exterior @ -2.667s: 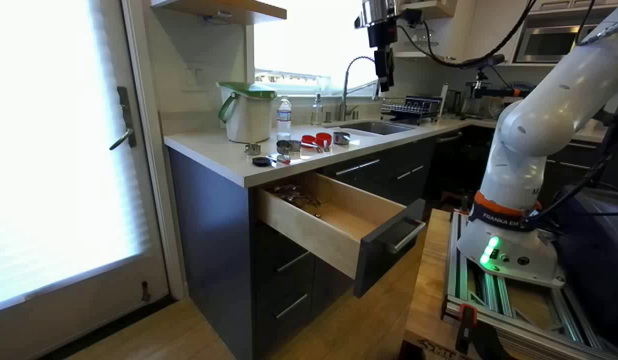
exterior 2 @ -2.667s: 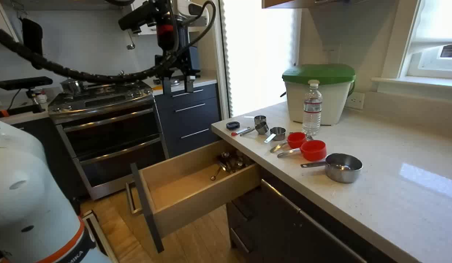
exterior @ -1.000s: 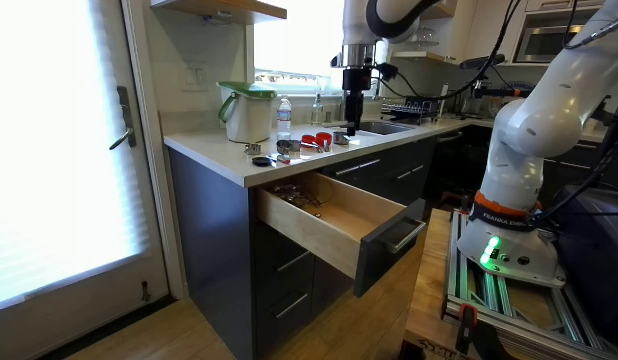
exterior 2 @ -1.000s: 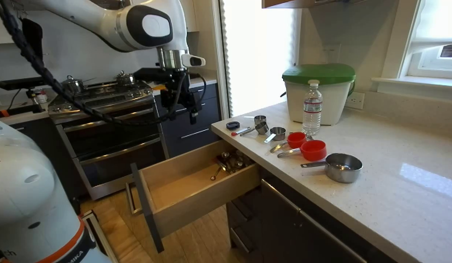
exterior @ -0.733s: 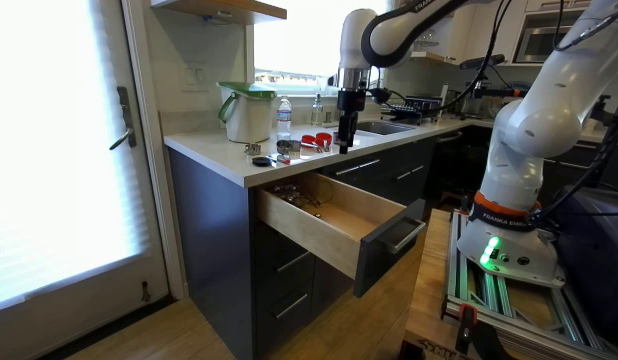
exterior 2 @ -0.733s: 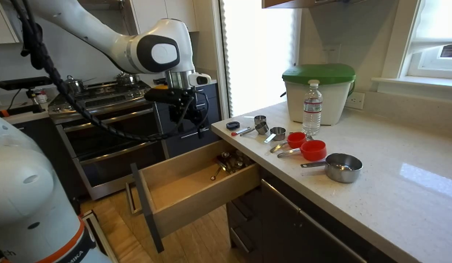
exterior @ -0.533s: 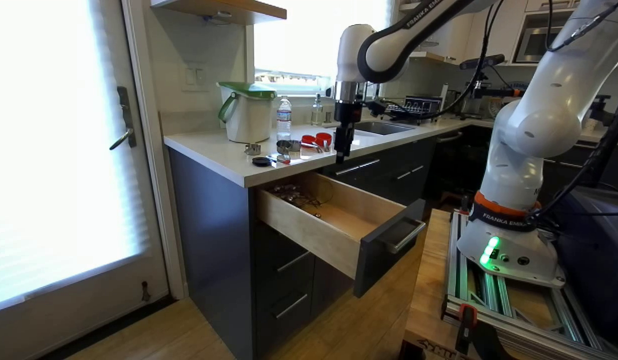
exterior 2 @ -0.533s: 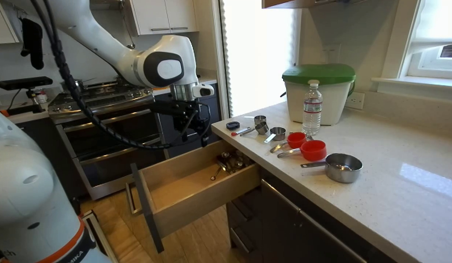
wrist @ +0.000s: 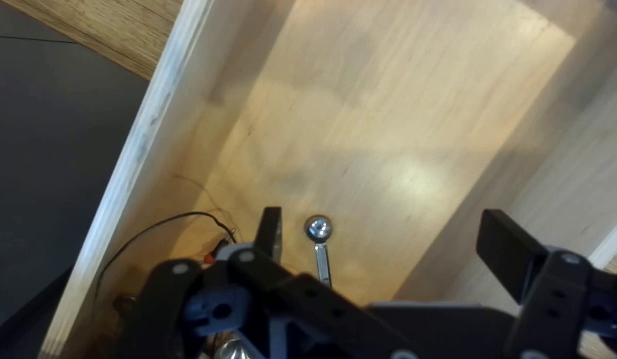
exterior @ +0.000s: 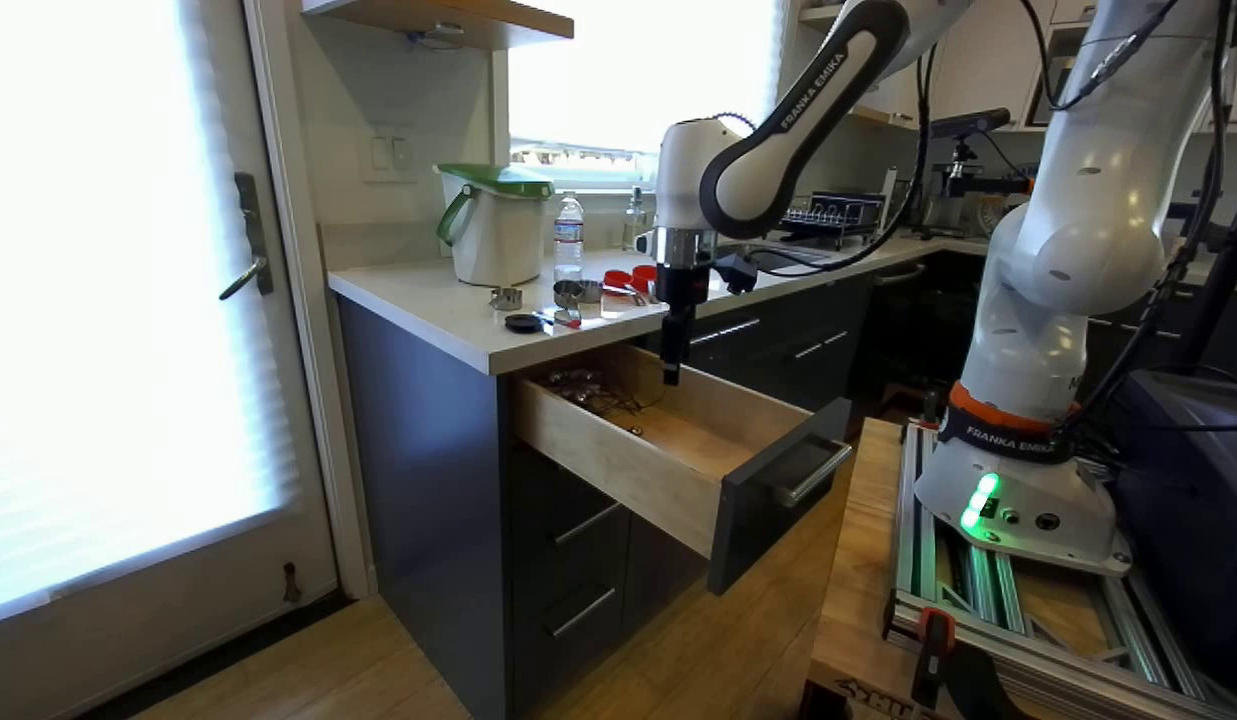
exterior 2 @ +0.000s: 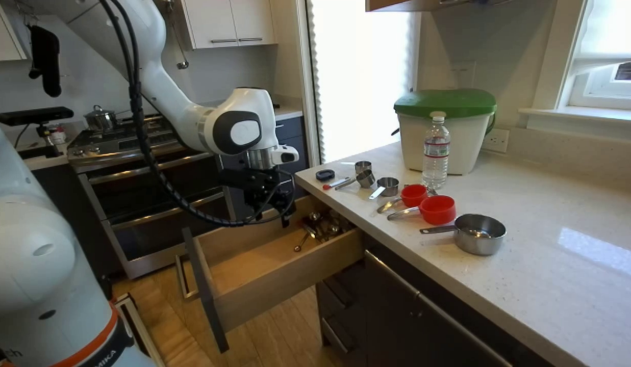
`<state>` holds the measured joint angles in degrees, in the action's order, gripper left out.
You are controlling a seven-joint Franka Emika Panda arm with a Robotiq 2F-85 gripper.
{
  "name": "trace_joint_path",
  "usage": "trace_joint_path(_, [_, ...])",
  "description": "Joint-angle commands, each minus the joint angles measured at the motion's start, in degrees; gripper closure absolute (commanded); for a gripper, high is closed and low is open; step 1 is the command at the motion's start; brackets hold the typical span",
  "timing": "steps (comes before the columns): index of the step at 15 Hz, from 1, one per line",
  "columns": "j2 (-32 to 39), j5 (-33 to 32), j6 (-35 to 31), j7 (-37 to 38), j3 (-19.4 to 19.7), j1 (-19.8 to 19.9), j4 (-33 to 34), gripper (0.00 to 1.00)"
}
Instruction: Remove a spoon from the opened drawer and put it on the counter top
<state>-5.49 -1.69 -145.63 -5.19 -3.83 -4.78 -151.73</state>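
The drawer [exterior: 618, 475] stands open, with light wood sides; it also shows in an exterior view [exterior 2: 289, 278] and the wrist view [wrist: 138, 134]. A small shiny metal spoon [wrist: 318, 228] with a round bowl lies on its floor. The spoon also shows in both exterior views [exterior: 635, 431] [exterior 2: 297, 248]. My gripper [wrist: 383, 217] is open and empty above the drawer, pointing down. The spoon appears between the fingers, near the left finger; its handle end is hidden by the gripper. The gripper also shows in both exterior views [exterior: 671, 372] [exterior 2: 272, 213]. The counter top [exterior 2: 539, 214] is pale.
A pile of metal utensils [exterior 2: 331, 224] lies at the drawer's back. A dark wire [wrist: 163, 219] curls beside the left wall. On the counter stand metal cups [exterior 2: 387, 186], red cups [exterior 2: 437, 209], a bottle [exterior 2: 436, 158] and a green-lidded bin [exterior 2: 448, 132].
My gripper has come down from high above the counter to just over the drawer, level with its rim in the exterior views. The drawer and the things in it have not moved.
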Motion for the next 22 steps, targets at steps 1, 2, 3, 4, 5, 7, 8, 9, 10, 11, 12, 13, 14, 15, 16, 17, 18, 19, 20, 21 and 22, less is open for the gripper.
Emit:
trace_joint_path(1, [0.69,-0.11,-0.36,-0.01,-0.23,0.00,0.06,0.00])
trace_joint_path(2, [1.09,-0.17,-0.52,-0.01,-0.30,0.00,0.08,0.00])
trace_joint_path(3, [1.19,-0.20,-0.53,-0.01,-0.32,0.00,0.09,0.00])
trace_joint_path(4, [1.18,-0.23,-0.53,-0.01,-0.32,0.00,0.13,0.00])
trace_joint_path(5, [1.18,-0.24,-0.53,-0.01,-0.33,0.00,0.18,0.00])
trace_joint_path(7, [4.27,1.81,-5.15,-1.65,-0.22,-0.26,0.82,0.00])
trace_joint_path(8, [6.08,1.78,-7.33,-1.92,-0.19,-0.17,1.19,0.00])
trace_joint_path(9, [7.70,2.50,-9.43,-2.47,-0.17,-0.19,1.46,0.00])
trace_joint_path(10, [9.24,2.09,-11.60,-2.41,-0.23,-0.03,1.57,0.00])
trace_joint_path(11, [10.98,1.76,-13.63,-2.44,-0.31,0.10,1.76,0.00])
trace_joint_path(12, [12.51,1.78,-15.51,-2.64,-0.44,0.20,1.92,0.00])
trace_joint_path(13, [14.02,1.49,-17.11,-2.64,-0.50,0.40,2.15,0.00])
trace_joint_path(14, [15.35,1.18,-18.37,-2.66,-0.54,0.58,2.41,0.00])
trace_joint_path(15, [16.59,1.24,-19.34,-2.92,-0.70,0.78,2.76,0.00])
trace_joint_path(16, [17.71,0.91,-20.15,-2.97,-0.76,0.91,3.14,0.00])
trace_joint_path(17, [18.64,0.33,-20.80,-2.72,-0.62,0.93,3.52,0.03])
trace_joint_path(18, [19.52,-0.14,-21.28,-2.57,-0.50,0.95,3.96,0.09])
trace_joint_path(19, [20.21,-0.88,-21.55,-2.19,-0.16,0.80,4.42,0.09])
trace_joint_path(20, [20.90,-1.80,-21.79,-1.79,0.36,0.55,4.93,0.14])
trace_joint_path(21, [21.54,-2.14,-21.99,-1.96,0.48,0.62,5.49,0.25])
trace_joint_path(22, [22.14,-2.72,-21.99,-1.96,0.82,0.57,6.09,0.28])
